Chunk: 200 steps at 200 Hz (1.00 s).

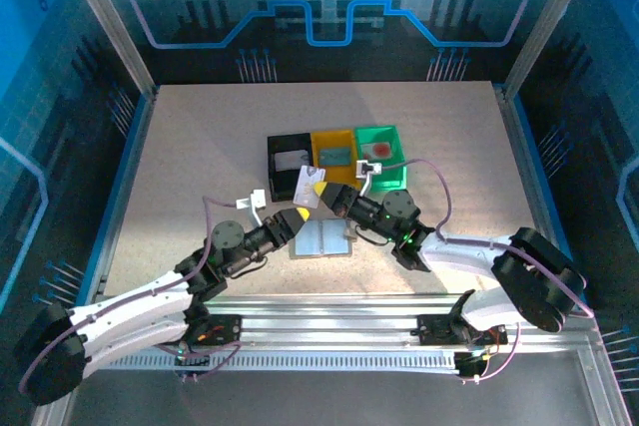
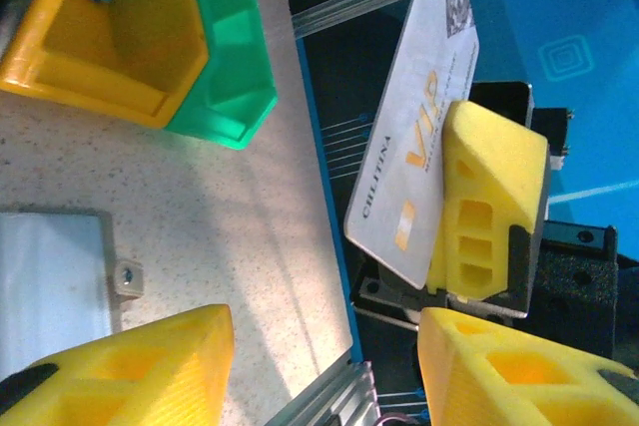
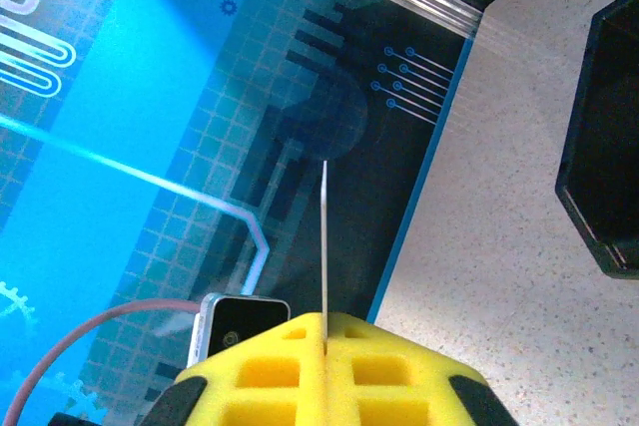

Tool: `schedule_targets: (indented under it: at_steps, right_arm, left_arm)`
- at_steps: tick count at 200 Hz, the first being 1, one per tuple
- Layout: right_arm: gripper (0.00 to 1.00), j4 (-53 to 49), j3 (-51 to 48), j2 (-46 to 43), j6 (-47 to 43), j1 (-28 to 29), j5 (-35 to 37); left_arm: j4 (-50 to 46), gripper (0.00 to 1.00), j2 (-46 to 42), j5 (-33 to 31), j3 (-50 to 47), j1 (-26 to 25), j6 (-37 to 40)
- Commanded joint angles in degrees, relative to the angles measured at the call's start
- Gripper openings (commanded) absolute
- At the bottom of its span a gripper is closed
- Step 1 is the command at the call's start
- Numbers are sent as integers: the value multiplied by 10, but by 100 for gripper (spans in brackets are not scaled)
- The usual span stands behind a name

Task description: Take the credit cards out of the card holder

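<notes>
The card holder (image 1: 321, 239) lies open on the table, its pale blue-grey inside facing up; the left wrist view shows its corner and little tab clasp (image 2: 127, 276). My right gripper (image 1: 321, 191) is shut on a whitish credit card (image 1: 308, 184), held above the table just behind the holder. That card (image 2: 414, 137) reads "VIP" and sits between yellow fingers (image 2: 489, 207). From the right wrist it appears edge-on (image 3: 324, 236), clamped in the gripper (image 3: 324, 331). My left gripper (image 1: 296, 219) is at the holder's left edge, open (image 2: 329, 376) with nothing between its fingers.
Three bins stand in a row behind the holder: black (image 1: 275, 147) with a white card, yellow (image 1: 331, 136) with a bluish card, green (image 1: 377, 133) with a red-marked card. The black bin (image 3: 609, 137) lies to the left of my right gripper. Blue-edged enclosure walls surround the table.
</notes>
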Motion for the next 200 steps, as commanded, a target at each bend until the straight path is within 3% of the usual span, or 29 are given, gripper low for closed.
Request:
schedule_targets:
  at_steps: [1, 149, 200]
  right_arm:
    - [0, 38, -8, 4, 9, 12, 38]
    - [0, 75, -22, 23, 28, 54, 76]
    - [0, 100, -26, 46, 40, 68, 72]
  left_arm:
    - [79, 50, 8, -27, 19, -8, 2]
    - [120, 8, 16, -67, 22, -14, 4]
    - [114, 0, 17, -75, 30, -14, 14]
